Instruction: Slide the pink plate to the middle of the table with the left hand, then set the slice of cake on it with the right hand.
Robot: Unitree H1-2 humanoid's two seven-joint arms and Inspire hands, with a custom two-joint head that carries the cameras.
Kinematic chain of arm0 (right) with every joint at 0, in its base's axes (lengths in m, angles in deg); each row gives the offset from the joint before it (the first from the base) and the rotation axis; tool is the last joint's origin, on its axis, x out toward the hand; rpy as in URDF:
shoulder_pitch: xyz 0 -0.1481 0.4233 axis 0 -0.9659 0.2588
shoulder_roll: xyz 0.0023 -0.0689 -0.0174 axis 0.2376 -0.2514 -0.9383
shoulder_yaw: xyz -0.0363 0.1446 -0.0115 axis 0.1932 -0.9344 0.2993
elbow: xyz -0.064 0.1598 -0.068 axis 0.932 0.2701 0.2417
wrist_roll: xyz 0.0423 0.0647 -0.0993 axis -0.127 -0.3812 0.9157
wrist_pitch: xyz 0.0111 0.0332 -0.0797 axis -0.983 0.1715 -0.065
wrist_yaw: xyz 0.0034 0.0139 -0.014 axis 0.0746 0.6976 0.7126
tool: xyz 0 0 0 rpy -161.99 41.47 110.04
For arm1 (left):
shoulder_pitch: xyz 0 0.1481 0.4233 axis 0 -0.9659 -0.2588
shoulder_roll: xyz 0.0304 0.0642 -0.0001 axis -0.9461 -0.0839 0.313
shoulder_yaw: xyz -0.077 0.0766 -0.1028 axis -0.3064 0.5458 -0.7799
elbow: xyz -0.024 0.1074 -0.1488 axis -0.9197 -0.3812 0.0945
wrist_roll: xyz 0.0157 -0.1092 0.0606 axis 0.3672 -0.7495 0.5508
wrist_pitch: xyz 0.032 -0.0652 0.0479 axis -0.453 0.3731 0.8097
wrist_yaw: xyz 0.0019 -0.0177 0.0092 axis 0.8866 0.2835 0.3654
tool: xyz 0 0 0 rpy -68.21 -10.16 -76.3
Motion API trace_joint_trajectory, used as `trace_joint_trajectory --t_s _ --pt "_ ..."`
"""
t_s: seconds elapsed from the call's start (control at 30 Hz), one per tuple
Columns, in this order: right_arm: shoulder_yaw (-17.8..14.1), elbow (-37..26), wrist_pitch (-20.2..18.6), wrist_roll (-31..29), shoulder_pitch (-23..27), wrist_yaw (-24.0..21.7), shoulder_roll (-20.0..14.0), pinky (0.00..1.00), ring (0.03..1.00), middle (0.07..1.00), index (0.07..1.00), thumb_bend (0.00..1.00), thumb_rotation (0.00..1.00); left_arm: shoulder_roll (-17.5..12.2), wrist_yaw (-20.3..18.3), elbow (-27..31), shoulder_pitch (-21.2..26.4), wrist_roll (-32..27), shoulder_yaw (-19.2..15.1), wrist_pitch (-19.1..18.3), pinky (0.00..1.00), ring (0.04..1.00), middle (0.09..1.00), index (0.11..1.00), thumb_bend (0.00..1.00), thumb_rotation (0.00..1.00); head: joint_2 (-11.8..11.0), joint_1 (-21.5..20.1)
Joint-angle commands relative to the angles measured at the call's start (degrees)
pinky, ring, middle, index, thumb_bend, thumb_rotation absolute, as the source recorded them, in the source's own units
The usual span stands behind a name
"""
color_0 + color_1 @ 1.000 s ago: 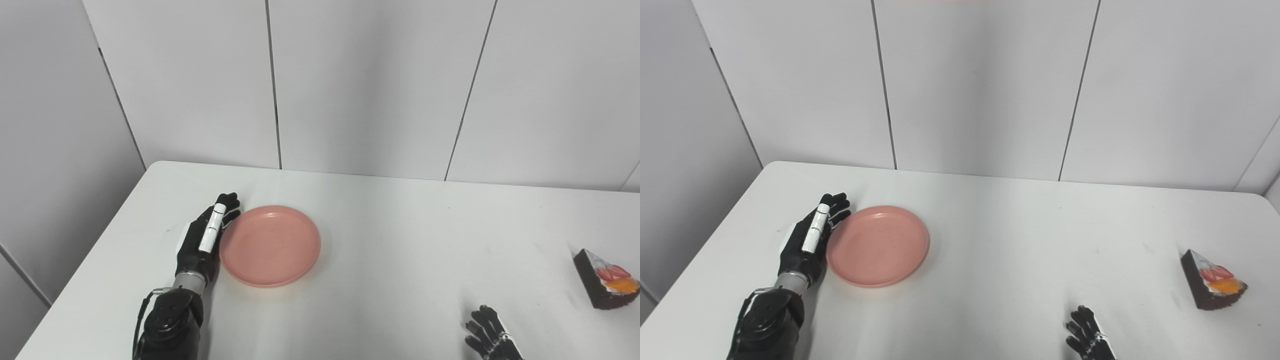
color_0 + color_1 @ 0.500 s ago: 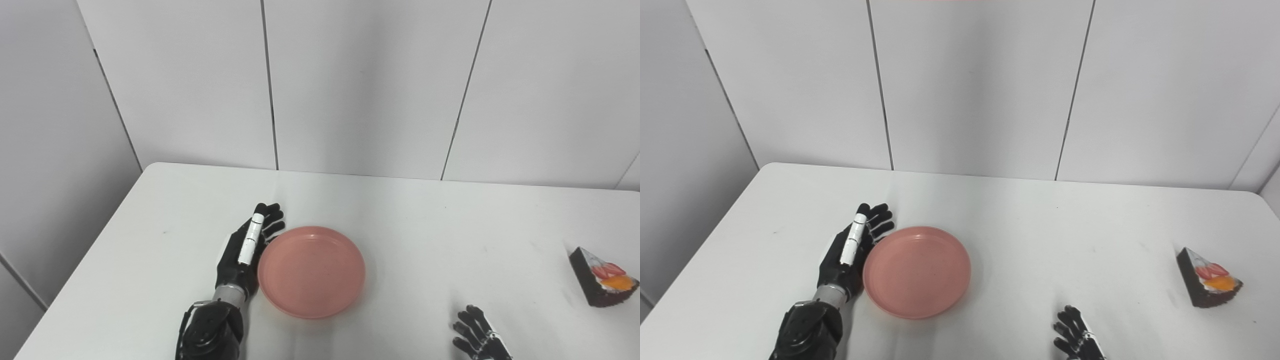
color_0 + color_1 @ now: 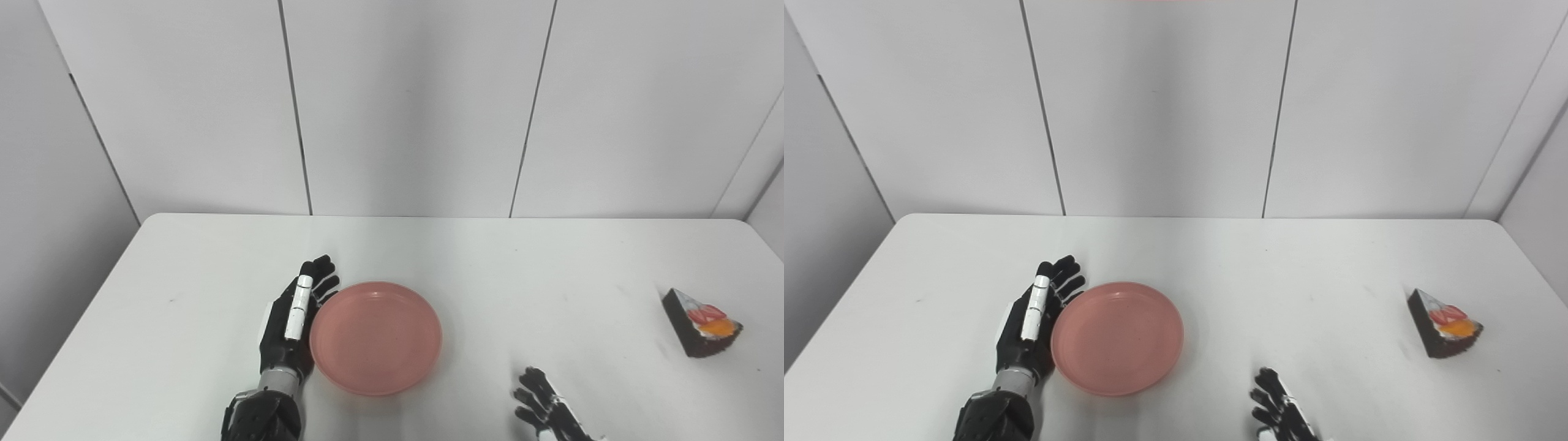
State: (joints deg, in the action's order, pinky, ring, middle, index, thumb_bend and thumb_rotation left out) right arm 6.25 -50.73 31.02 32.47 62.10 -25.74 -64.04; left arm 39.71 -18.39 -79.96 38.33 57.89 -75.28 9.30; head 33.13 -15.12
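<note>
A round pink plate [image 3: 375, 337] lies flat on the white table [image 3: 184, 282], left of the table's middle. My left hand [image 3: 293, 318] stands on edge with its fingers stretched out, pressed against the plate's left rim and holding nothing. The slice of cake [image 3: 699, 321], dark with white icing and red and orange fruit on top, sits near the right edge of the table. At the bottom edge, right of the plate, my right hand [image 3: 547, 411] shows only in part, with its fingers spread, well short of the cake.
Grey wall panels [image 3: 404, 104] rise right behind the table's far edge. The table's left edge [image 3: 73, 343] runs diagonally at the picture's left, and its right corner lies beyond the cake.
My left hand has pushed the plate rightwards toward the table's middle, mostly in the first half second. The camera has panned right. The cake has stayed put.
</note>
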Motion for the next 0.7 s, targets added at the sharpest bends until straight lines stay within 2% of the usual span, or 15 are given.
trace_joint_trajectory --t_s 0.0,0.13,0.43,0.47,0.67 --pt "1.42 -1.86 -0.96 1.0 -2.89 0.29 2.69 0.86 0.883 0.917 0.91 0.79 0.92 0.73 0.56 -0.8 -1.95 -0.37 0.22 -1.06 0.82 0.839 0.841 0.729 0.8 0.78 0.38 -1.62" --pt "3.14 -2.09 -1.91 3.57 -2.37 2.28 4.23 0.85 0.881 0.921 0.917 0.76 0.92 0.6 -0.15 -0.98 -2.95 -0.86 -0.09 -1.3 0.85 0.846 0.847 0.734 0.8 0.78 1.4 -6.08" --pt "5.36 -1.59 -4.51 8.0 -0.55 5.63 7.69 0.87 0.904 0.926 0.912 0.75 0.95 -1.25 -1.07 -1.11 -3.22 -1.11 -0.79 -2.39 0.81 0.839 0.84 0.734 0.76 0.8 2.57 -12.59" --pt "5.59 -1.46 -4.92 8.68 -0.23 5.94 8.25 0.87 0.904 0.926 0.912 0.75 0.95 -1.6 -1.42 -1.48 -3.09 -1.64 -1.12 -2.47 0.81 0.839 0.84 0.734 0.76 0.8 2.71 -14.76" --pt "6.57 0.44 -5.65 11.03 1.32 7.26 10.9 0.85 0.905 0.941 0.914 0.75 0.96 -3.24 -2.67 -3.84 -2.46 -4.13 -2.3 -2.23 0.85 0.835 0.841 0.725 0.78 0.78 1.45 -19.66"
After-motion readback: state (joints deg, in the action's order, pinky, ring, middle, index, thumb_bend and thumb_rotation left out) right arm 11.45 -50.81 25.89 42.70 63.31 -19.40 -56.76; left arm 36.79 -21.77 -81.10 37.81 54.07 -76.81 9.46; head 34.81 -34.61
